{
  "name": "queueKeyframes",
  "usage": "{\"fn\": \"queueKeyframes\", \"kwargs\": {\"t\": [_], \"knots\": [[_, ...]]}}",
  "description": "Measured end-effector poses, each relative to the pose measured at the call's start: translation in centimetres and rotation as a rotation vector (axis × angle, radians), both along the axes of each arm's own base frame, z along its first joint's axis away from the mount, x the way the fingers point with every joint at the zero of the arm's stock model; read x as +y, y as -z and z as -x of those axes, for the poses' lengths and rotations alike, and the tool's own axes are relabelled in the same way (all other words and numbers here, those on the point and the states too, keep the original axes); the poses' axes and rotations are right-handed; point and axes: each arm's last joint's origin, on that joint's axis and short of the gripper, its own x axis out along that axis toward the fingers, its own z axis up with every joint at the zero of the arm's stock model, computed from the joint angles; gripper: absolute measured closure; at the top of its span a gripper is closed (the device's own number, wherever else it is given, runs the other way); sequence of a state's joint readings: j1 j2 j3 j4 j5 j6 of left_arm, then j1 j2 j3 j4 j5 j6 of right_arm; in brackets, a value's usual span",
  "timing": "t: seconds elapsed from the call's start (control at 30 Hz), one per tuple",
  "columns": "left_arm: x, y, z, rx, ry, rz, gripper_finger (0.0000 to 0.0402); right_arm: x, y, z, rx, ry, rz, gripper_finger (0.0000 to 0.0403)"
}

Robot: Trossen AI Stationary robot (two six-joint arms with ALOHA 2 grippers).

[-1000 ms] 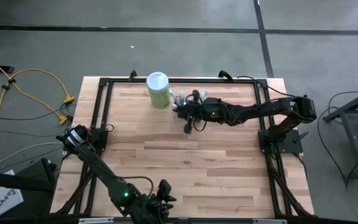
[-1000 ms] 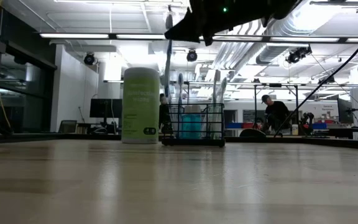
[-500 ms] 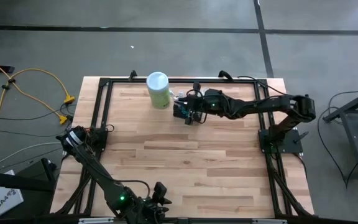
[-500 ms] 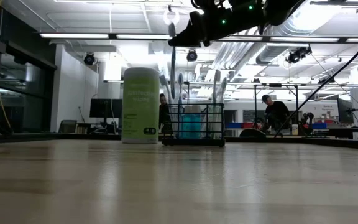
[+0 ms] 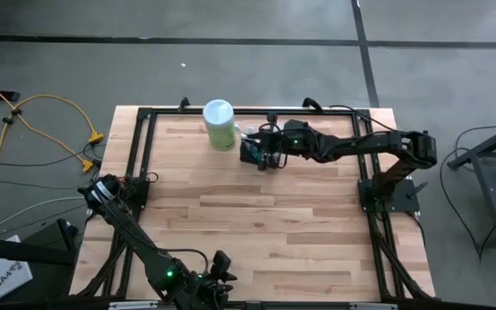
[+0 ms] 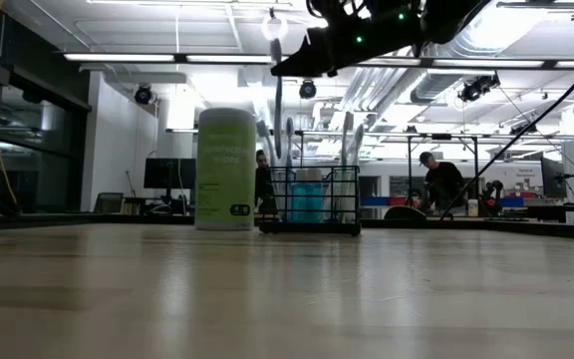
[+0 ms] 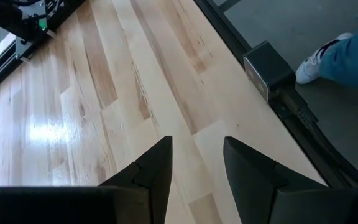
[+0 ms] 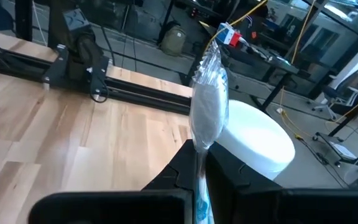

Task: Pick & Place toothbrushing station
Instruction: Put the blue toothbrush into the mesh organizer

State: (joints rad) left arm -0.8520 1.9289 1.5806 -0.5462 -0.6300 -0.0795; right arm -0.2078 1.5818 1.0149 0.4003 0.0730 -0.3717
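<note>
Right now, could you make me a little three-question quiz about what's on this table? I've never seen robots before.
1. True or false: the right gripper is shut on a toothbrush.
2. What stands beside the black wire caddy? A) a green canister B) a red mug C) a book
3. Fill in: the left gripper, at the table's near edge, holds ____.

Key: 1 true; 2 A; 3 nothing, its fingers are open.

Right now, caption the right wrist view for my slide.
Right gripper shut on a wrapped toothbrush, beside the canister's white lid.
</note>
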Motion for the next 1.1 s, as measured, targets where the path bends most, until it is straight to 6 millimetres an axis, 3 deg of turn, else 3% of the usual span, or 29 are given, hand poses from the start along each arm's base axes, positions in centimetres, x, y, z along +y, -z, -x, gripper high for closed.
{"fn": "queueKeyframes", "kwargs": {"t": [0.27, 0.63, 0.93, 1.1], "knots": [[0.0, 0.0, 0.0, 0.0, 0.0, -0.001, 0.0265, -1.8, 1.3, -0.3, 0.02, 0.003, -0.021, 0.0394], [0.0, 0.0, 0.0, 0.003, 0.0, -0.003, 0.0265, -2.5, 2.5, -0.6, 0.043, 0.008, -0.076, 0.0394], [0.0, 0.0, 0.0, 0.003, 0.0, -0.003, 0.0265, -3.3, 4.8, -1.4, 0.076, 0.054, -0.123, 0.0394], [0.0, 0.0, 0.0, 0.003, 0.0, -0.003, 0.0265, -4.1, 4.8, -1.2, 0.052, 0.113, -0.188, 0.0394]]}}
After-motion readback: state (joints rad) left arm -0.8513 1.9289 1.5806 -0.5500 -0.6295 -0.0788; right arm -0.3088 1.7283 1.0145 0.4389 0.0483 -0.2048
